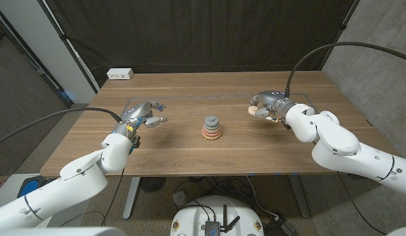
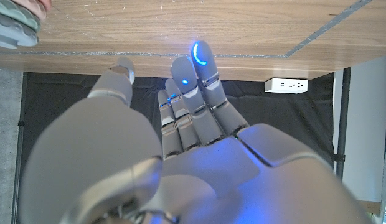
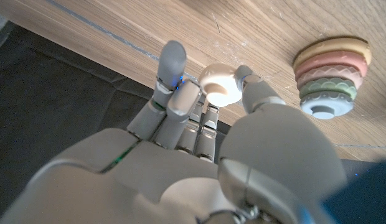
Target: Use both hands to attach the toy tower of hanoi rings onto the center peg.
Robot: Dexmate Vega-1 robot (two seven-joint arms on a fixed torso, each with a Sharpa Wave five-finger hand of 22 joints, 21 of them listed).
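1. A wide brown wooden counter (image 1: 190, 147) carries everything, with black curtains behind it. A white power strip (image 1: 120, 74) lies at its far left corner.

2. The robot's white left arm comes in from the near left. Its grey left hand (image 1: 143, 117) sits over the counter, well left of the toy. Its fingers (image 2: 199, 81) are close together and partly curled, grasping nothing.

3. The robot's white right arm comes in from the near right. Its grey right hand (image 1: 268, 105) is well right of the toy. It pinches a small cream-coloured toy ring (image 3: 220, 85) between thumb and fingertips.

4. At the counter's centre stands the stacked toy tower of pastel rings (image 1: 211, 128), widest at the bottom, narrowing upward. From the base the rings are cream, pink, green and grey-blue. The stack's long axis points straight up from the counter, as the hidden peg presumably does.

5. The held cream ring looks like smooth, stiff moulded material, light and not fragile.
   - Its rounded rim may be slippery, so the outer edge is the sensible place to hold.
   - That keeps the centre hole free for the peg.
   - Its hole must face down, level with the counter, to slide on.
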